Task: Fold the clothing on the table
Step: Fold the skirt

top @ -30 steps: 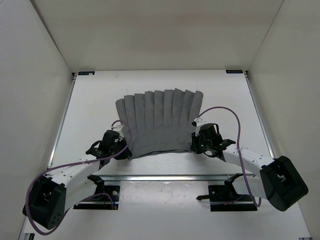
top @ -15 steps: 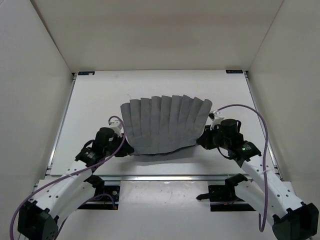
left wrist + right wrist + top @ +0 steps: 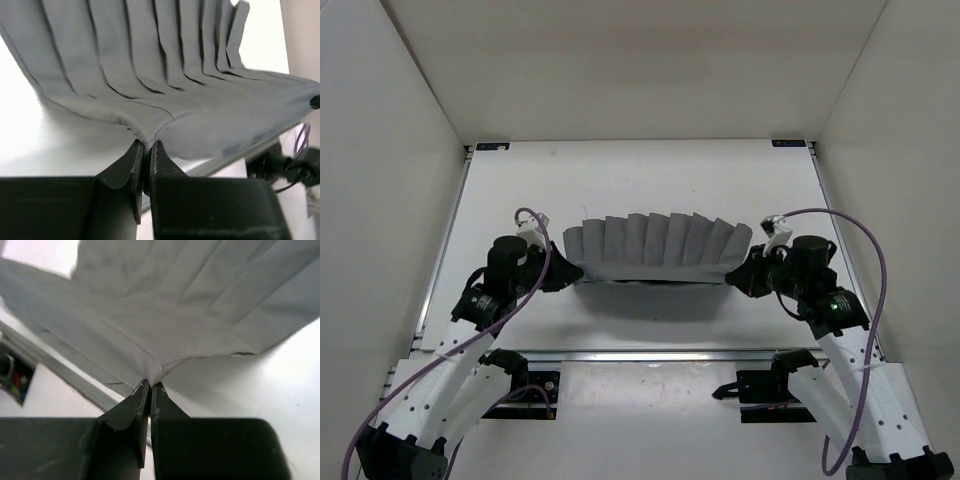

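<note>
Clothing [image 3: 660,245]: one grey pleated piece, stretched between the two grippers above the table [image 3: 620,180].

Left gripper [image 3: 146,148]: clenched on the near left corner of the cloth. Jaws pressed almost together, a pinch of the woven hem caught between the tips. From the pinch the fabric runs forward and off to this gripper's right, with the pleats fanning away ahead of it.

Right gripper [image 3: 150,385]: clamped on the near right corner. The stitched hem line ends right at the fingertips. The fabric spreads ahead of it and to its left, toward the other gripper.

From overhead, the two grippers stand well apart and about level with each other, with the whole width of the cloth between them. The near edge sags a little between the two pinches. A dark shadow lies on the table just under that edge, so the near edge hangs clear of the surface. Whether the far edge touches the table cannot be told.

Metal rail [image 3: 650,353]: runs crosswise behind both grippers, on the side of the arm bases.

Purple cable [image 3: 865,260]: loops up behind the right gripper, along its arm.
</note>
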`<state>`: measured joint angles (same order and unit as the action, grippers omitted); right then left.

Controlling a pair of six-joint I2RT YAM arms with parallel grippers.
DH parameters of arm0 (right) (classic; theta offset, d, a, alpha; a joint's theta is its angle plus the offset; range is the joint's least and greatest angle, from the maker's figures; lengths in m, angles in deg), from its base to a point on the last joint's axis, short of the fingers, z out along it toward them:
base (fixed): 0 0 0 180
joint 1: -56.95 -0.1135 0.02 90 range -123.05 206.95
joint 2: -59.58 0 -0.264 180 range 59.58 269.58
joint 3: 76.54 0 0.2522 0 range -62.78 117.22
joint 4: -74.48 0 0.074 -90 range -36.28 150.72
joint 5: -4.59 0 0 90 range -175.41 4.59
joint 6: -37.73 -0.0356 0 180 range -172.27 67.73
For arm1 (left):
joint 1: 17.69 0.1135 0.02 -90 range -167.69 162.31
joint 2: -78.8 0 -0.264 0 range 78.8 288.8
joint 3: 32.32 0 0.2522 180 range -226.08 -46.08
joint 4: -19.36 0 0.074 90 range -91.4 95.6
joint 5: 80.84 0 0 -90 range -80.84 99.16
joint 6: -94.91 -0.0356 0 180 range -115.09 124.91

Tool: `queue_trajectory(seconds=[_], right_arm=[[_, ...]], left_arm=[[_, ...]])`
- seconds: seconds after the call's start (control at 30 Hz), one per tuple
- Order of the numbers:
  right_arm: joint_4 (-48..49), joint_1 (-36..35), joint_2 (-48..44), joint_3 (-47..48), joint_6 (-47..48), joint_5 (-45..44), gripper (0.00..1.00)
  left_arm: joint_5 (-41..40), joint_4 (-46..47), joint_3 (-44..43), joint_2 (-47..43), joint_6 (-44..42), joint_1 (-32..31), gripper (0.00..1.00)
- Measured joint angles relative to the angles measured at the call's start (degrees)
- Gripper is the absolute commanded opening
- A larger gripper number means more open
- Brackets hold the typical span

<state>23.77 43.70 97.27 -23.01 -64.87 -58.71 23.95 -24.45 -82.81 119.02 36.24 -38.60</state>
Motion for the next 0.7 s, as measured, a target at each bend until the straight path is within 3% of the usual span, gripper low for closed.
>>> queue_trajectory(seconds=[0.17,0.43,0.47,0.5,0.53,0.6,0.63,0.7], right_arm=[[5.2,9.0,7.8,0.9,0.4,4.8,0.0],[18.3,7.3,33.6,9.7,0.0,1.4,0.0],[20.3,7.8,36.4,11.1,-0.2,1.2,0.0],[21.9,8.4,38.8,12.5,-0.5,1.2,0.03],[23.5,9.1,41.6,14.1,-0.7,1.3,0.18],[26.7,10.6,47.4,18.1,-1.1,1.1,0.44],[28.0,11.3,50.4,20.5,-1.2,0.7,0.5],[30.1,12.0,55.5,24.6,-0.6,-0.5,0.54]], left_arm=[[1.5,9.0,-0.1,8.8,1.4,2.3,0.0],[1.3,20.0,-12.1,36.0,2.1,7.2,0.0],[1.4,20.9,-15.3,40.0,2.2,7.7,0.05],[1.8,22.0,-18.4,43.8,2.3,8.2,0.3],[2.3,22.8,-21.2,47.2,2.2,8.5,0.49],[3.5,24.8,-27.3,54.5,3.1,9.2,0.56],[4.3,26.3,-29.8,57.9,3.5,9.8,0.69],[6.5,28.7,-33.3,63.5,4.9,11.4,0.69]])
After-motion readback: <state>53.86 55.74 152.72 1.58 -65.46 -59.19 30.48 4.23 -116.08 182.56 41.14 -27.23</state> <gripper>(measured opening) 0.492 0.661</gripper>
